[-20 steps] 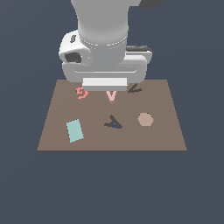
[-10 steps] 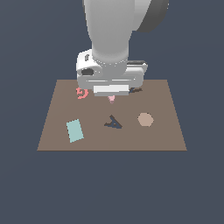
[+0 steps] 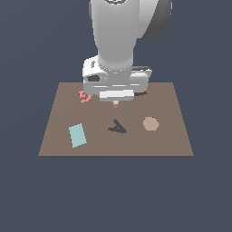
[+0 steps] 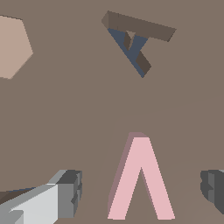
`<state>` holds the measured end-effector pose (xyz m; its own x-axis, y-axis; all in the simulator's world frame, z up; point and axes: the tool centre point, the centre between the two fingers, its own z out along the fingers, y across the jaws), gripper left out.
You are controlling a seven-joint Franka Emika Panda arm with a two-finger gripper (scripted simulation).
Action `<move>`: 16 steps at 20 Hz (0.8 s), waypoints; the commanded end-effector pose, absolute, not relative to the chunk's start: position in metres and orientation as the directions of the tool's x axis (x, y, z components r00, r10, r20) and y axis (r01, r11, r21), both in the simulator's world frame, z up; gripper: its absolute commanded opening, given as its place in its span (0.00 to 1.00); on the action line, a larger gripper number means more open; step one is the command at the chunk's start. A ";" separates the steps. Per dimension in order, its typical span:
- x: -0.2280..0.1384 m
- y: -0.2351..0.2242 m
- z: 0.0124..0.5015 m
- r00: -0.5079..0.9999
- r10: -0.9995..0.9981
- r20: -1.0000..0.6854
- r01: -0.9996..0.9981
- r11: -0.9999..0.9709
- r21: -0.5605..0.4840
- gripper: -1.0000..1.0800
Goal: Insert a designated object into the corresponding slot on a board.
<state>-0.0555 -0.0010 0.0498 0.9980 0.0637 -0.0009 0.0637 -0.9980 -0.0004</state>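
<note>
1. The pink V piece (image 4: pixel 140 179) lies flat on the brown board (image 3: pixel 172 136). In the exterior view only its tip (image 3: pixel 116 103) shows, just under the arm's white hand.
2. The gripper (image 4: pixel 140 192) hangs low over the board with its fingers spread apart, one finger (image 4: pixel 57 199) on either side of the V. Neither finger touches the piece in the wrist view, so they are released and hold nothing.
3. The second finger (image 4: pixel 213 186) shows only at the edge of the wrist view, dark and partly cut off.
4. The V-shaped slot (image 3: pixel 141 93) is mostly hidden behind the hand in the exterior view; only a dark sliver shows at the far edge of the board, toward the exterior view's right of the hand.
5. A dark A-shaped recess (image 3: pixel 117 127) sits near the board's middle, apart from the V.
6. A tan hexagon (image 3: pixel 150 123) lies toward the exterior view's right of the A recess.
7. A pink G piece (image 3: pixel 83 96) lies by the hand on the exterior view's left.
8. A teal rectangle (image 3: pixel 77 135) lies near the board's front on the exterior view's left.
</note>
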 end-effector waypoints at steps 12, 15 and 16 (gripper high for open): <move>-0.055 -0.001 0.030 0.998 0.064 0.000 0.064 -0.998 0.000 0.96; -0.055 -0.001 0.030 0.998 0.064 0.000 0.064 -0.998 0.000 0.00; -0.055 -0.001 0.030 0.998 0.064 0.000 0.064 -0.998 0.000 0.00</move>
<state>-0.0553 -0.0013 0.0301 0.9980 0.0634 -0.0004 0.0634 -0.9980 0.0000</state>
